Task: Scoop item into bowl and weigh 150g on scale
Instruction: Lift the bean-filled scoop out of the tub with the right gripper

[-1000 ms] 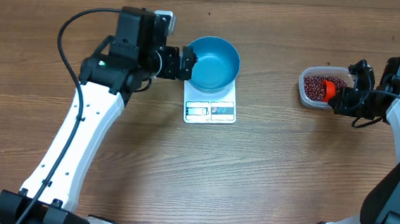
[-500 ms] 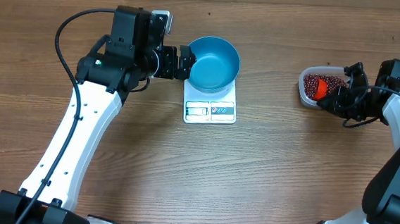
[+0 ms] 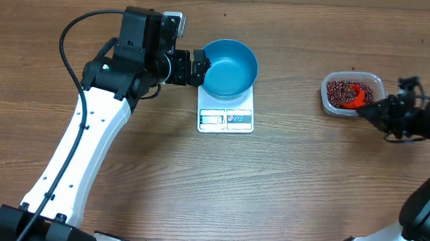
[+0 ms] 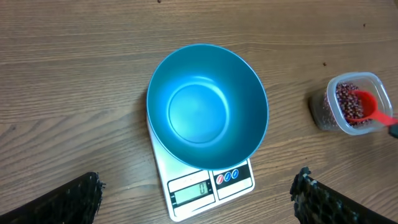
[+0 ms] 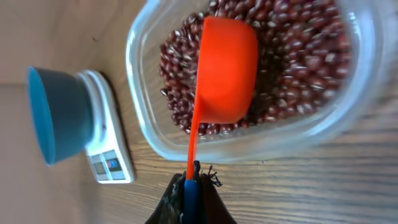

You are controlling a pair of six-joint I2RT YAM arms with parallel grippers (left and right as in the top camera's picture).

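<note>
Bowl [image 3: 230, 67] on scale [image 3: 226, 119]; left claw [image 3: 200, 68] spread beside it; right claw [image 5: 191, 179] pinching scoop [image 5: 227, 68] handle.

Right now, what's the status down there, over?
Status: left gripper open beside bowl. Then right gripper shut on orange scoop, scoop in tub over beans. Empty bowl on scale. Nothing between tub and bowl.

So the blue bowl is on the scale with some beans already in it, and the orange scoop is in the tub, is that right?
Not quite. The bowl is empty, as the left wrist view shows. The rest holds: it sits on the scale, and the orange scoop is in the tub, over the beans.
</note>
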